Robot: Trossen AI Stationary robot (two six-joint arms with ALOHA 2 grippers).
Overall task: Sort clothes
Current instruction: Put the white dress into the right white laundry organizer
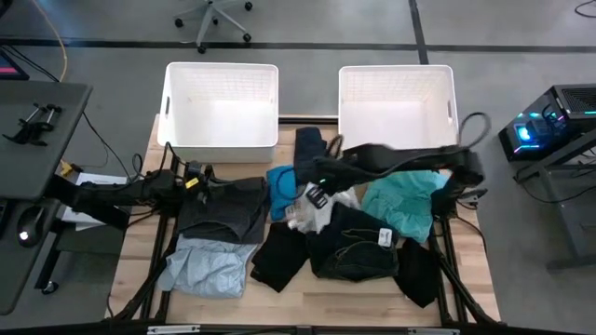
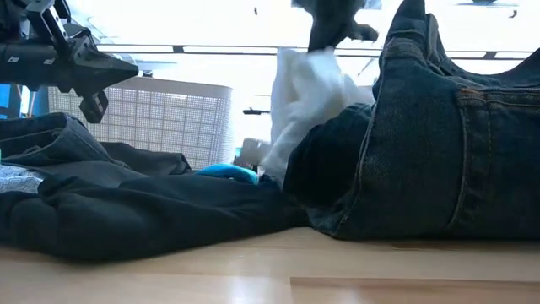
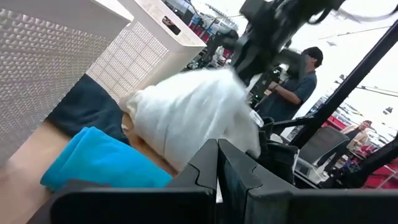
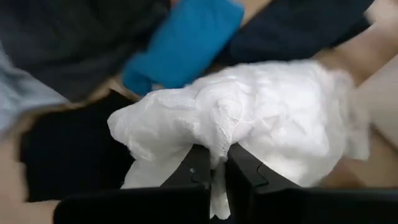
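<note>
A pile of clothes lies across the middle of the table: a charcoal grey garment (image 1: 223, 209), a pale blue one (image 1: 205, 270), a bright blue one (image 1: 281, 191), a navy one (image 1: 309, 149), a teal one (image 1: 405, 200) and black ones (image 1: 358, 247). My right gripper (image 1: 317, 191) reaches in over the pile's middle and is shut on a white garment (image 4: 261, 124). My left gripper (image 3: 217, 174) is shut and empty, hovering at the left by the grey garment's far corner (image 1: 191, 177). My right gripper pinches a bunched fold of the white garment (image 4: 214, 146) between its two fingers, coming from above and pointing down. The garment hangs slack below the fingers (image 2: 308, 93); its lower end reaches the pile beside the bright blue garment (image 2: 228, 171).
Two white lattice-walled baskets stand at the table's far edge, one at the left (image 1: 222, 74) and one at the right (image 1: 396, 74). Bare wood shows along the near edge (image 1: 307, 302). A person (image 3: 298, 81) stands in the room beyond the table.
</note>
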